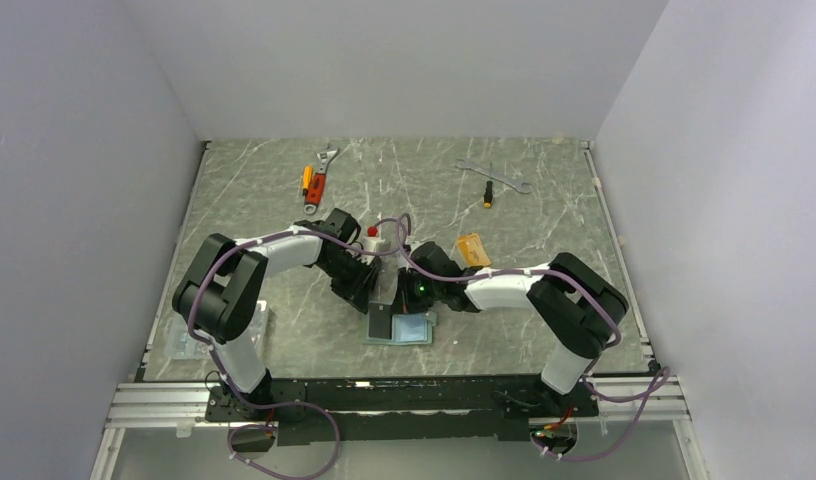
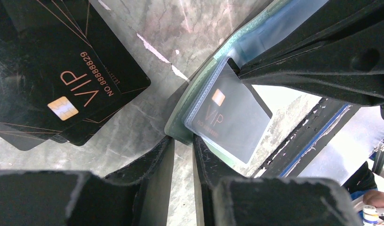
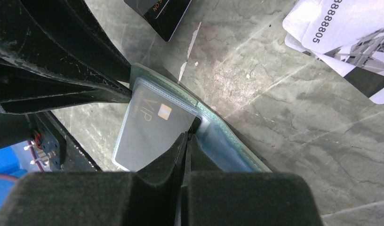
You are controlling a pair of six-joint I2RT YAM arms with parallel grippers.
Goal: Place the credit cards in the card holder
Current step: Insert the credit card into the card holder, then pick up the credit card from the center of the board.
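Right hand [image 3: 186, 136] closed at the card's exposed edge; left hand [image 2: 183, 141] slightly apart at the card holder's edge.

**Even overhead light, blurred wrist foregrounds**

The top view is evenly and softly lit, with pale walls [image 1: 84, 200] and only faint shadows under the arms on the marble table [image 1: 404, 190]. Small things there lack detail. In both wrist views the near fingers [image 2: 148, 188] are dark and out of focus. A bright patch washes out the table [image 3: 237, 66], and the holder's [image 3: 148, 132] clear sleeve looks hazy over the card [image 2: 228, 117].
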